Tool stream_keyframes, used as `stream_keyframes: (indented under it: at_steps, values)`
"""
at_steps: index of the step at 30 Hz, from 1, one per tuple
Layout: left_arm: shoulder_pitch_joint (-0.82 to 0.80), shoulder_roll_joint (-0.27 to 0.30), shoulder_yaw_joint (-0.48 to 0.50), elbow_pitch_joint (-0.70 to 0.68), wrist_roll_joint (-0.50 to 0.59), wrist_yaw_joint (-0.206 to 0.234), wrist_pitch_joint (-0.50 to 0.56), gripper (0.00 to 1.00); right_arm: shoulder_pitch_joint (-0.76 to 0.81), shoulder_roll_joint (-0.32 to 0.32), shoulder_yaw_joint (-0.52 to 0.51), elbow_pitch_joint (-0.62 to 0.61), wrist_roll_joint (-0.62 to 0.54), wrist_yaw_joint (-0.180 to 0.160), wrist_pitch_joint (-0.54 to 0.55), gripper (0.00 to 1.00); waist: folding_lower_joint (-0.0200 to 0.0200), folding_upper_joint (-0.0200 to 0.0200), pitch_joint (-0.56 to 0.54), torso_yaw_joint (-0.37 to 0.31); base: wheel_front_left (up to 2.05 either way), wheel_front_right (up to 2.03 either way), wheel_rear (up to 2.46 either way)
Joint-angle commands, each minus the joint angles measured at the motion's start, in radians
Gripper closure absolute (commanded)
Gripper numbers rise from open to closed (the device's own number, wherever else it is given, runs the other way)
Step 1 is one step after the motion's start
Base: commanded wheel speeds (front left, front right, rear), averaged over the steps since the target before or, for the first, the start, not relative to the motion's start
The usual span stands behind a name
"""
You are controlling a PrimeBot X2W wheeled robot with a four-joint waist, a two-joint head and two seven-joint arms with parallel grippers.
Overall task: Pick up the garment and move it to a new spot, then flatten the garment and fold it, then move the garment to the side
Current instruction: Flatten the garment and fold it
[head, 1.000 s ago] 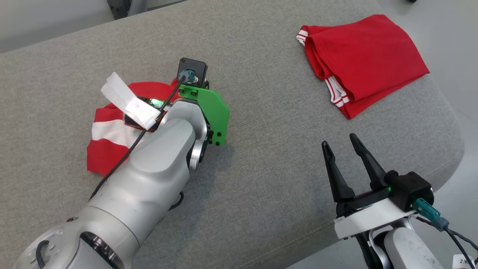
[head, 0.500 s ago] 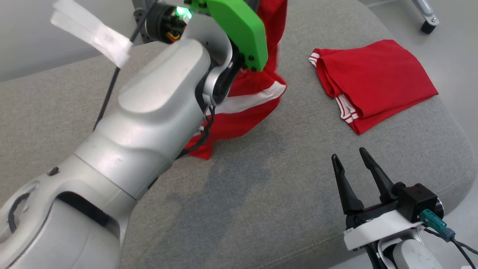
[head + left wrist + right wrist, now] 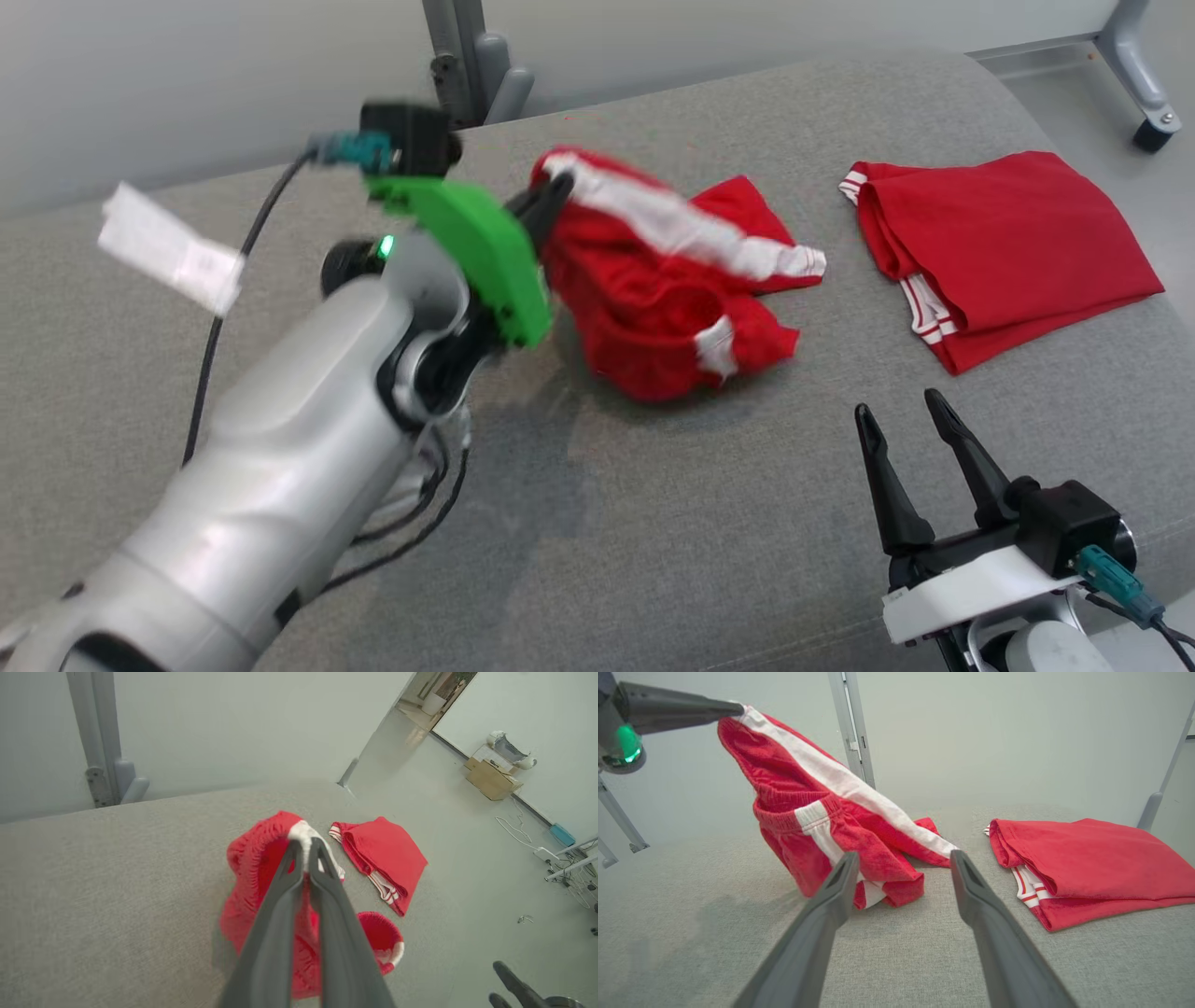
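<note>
**Setting:** robotics test lab or research room.

**Evidence:**
- Plain pale grey-green painted walls (image 3: 233, 718) and a smooth pale grey floor (image 3: 458, 868).
- Upright grey metal frame post (image 3: 91, 737) with bolted fittings, standing behind a broad padded surface (image 3: 653, 541) covered in grey woven fabric.
- Slanted grey metal leg ending in a black caster wheel (image 3: 1146, 138), at the far right corner.
- Brown cardboard box (image 3: 493, 780) against the far wall, with a white vessel (image 3: 509, 747) on top of it.
- Loose white cable (image 3: 514, 829) trailing over the floor near the box.
- Silver jointed robot arm (image 3: 308, 448) carrying a bright green plastic bracket (image 3: 471, 257), an exposed black wire (image 3: 219, 317) and a white paper tag (image 3: 168, 250).
</note>
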Motion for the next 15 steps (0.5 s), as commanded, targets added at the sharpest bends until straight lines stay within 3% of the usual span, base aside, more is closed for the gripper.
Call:
stream_keyframes:
  at_steps: [1,11,15]
  values:
    - [0.049,0.021,0.0,-0.015,-0.018,0.002,-0.003,1.0,0.011,0.0,-0.007,-0.004,0.0,-0.002,0.001,0.0,0.0,-0.0001,0.01,0.018,0.0,0.0,0.0]
    - [0.366,0.249,-0.016,-0.221,-0.015,0.046,-0.09,1.0,0.004,-0.017,0.003,0.008,0.013,-0.002,0.001,0.0,0.0,-0.0001,0.026,0.087,0.0,0.0,0.0]
    - [0.412,0.292,-0.021,-0.281,0.014,0.073,-0.131,1.0,0.0,-0.025,0.015,0.02,0.031,-0.002,0.001,0.0,0.0,-0.0001,0.017,0.114,0.0,0.0,0.0]
